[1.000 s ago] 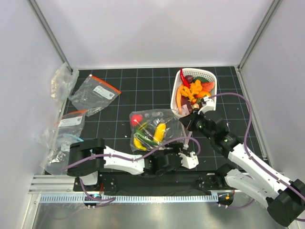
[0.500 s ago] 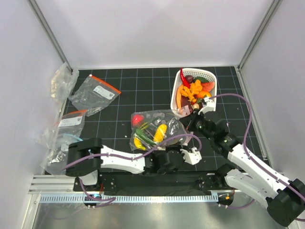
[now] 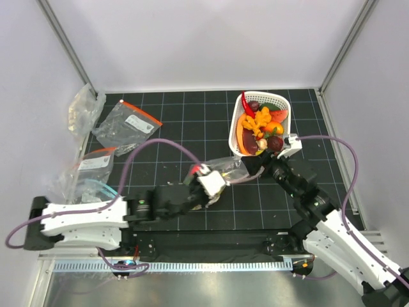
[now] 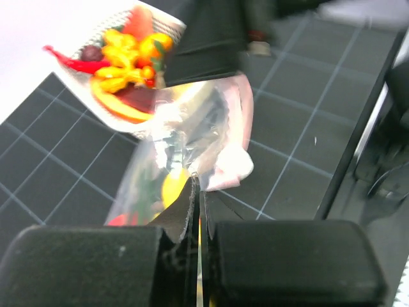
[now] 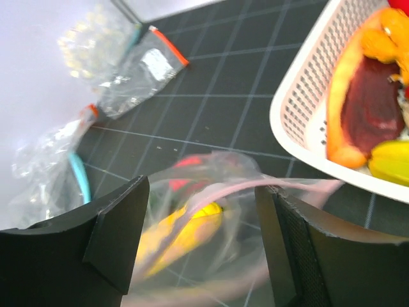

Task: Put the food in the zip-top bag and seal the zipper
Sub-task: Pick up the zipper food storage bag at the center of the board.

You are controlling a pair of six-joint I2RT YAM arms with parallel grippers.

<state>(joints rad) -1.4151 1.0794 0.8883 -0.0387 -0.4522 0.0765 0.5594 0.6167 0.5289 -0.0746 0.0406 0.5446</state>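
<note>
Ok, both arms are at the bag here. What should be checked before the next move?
1. Left fingers gripping the bag: ok, shut on its plastic edge.
2. Right fingers astride the zipper: ok, open, with the pink strip running between them.
3. Zipper sealed: cannot tell, the strip is wavy and blurred.
4. Bag holding something: ok, a yellow banana shows through.
5. All food bagged: not ok, the white basket holds several pieces.
</note>
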